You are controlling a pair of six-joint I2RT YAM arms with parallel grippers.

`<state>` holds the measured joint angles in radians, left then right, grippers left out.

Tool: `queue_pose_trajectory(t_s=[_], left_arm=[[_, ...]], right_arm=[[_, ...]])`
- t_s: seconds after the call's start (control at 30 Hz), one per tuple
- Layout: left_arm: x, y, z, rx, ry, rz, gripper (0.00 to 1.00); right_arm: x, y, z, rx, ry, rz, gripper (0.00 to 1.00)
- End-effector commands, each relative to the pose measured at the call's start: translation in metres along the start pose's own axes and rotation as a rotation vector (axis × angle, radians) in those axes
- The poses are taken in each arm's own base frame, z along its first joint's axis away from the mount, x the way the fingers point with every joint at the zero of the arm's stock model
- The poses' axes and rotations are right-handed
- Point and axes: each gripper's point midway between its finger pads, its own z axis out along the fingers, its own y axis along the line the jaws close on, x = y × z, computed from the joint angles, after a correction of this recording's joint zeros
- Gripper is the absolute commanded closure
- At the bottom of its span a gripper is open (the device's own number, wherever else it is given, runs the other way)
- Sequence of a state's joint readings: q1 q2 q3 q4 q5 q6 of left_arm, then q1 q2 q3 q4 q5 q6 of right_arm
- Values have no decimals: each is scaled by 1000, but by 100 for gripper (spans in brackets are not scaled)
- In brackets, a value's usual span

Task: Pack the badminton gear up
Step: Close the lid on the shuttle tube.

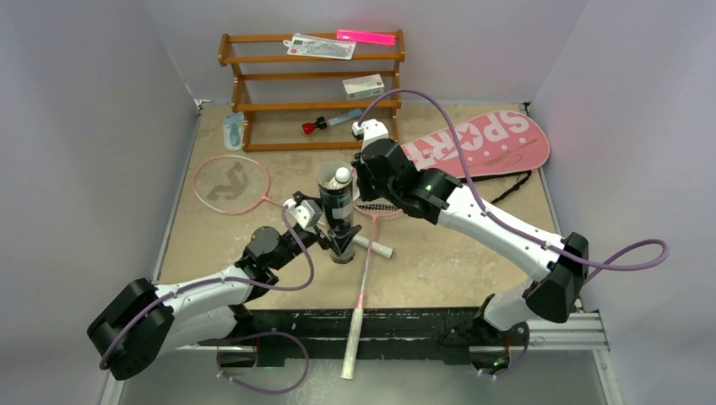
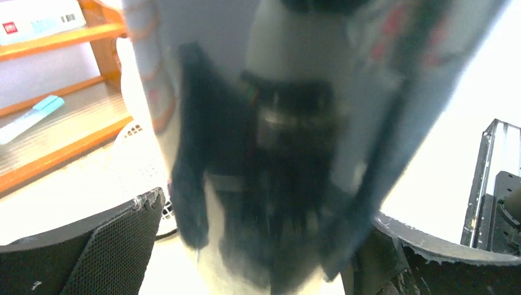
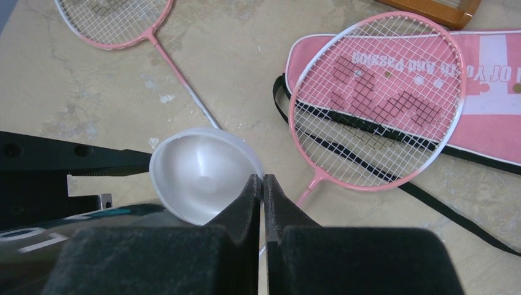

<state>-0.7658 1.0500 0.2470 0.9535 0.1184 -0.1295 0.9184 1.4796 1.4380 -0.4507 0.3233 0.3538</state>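
Observation:
A long black tube (image 1: 336, 215) stands upright mid-table, blurred and filling the left wrist view (image 2: 276, 153). My left gripper (image 1: 342, 246) (image 2: 267, 209) is open, its fingers either side of the tube's middle. A white cap (image 1: 342, 175) (image 3: 199, 172) sits at the tube's mouth, and my right gripper (image 1: 360, 182) (image 3: 263, 181) is shut on its rim. One pink racket (image 1: 230, 184) (image 3: 113, 18) lies to the left. The other racket (image 1: 361, 287) (image 3: 378, 101) has its head partly on the pink SPORT bag (image 1: 490, 142) (image 3: 491, 92) and its handle past the front edge.
A wooden rack (image 1: 312, 105) stands at the back with a small white box (image 1: 363, 85), a red-capped blue tool (image 1: 325, 124) and a pink strip (image 1: 366, 37). A blue-white item (image 1: 233, 131) lies by the rack's left leg. The bag's black strap (image 3: 368, 166) trails across the table.

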Motion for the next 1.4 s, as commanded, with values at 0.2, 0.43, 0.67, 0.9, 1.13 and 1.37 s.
queue_pose_trajectory(t_s=[0.2,0.43,0.67,0.9,1.13,1.37], left_arm=[[-16,7,1,-43,-2,-5,0],[-30,6,-10,-56,-14,-15,1],[-44,5,-21,-64,-13,-19,1],[-57,-2,-29,-39,3,-31,1],[-71,-10,-44,-23,16,-68,0],[-78,-15,-58,-12,107,-60,0]], right_arm=[[-18,-6,-21,18,-41,-20,100],[-32,-40,-37,102,-28,-17,100],[-69,-79,-72,160,-88,-14,100],[-113,-68,-130,62,-179,-48,100],[-129,-13,-163,-261,-212,-93,100],[-129,29,-163,-487,-185,-108,100]])
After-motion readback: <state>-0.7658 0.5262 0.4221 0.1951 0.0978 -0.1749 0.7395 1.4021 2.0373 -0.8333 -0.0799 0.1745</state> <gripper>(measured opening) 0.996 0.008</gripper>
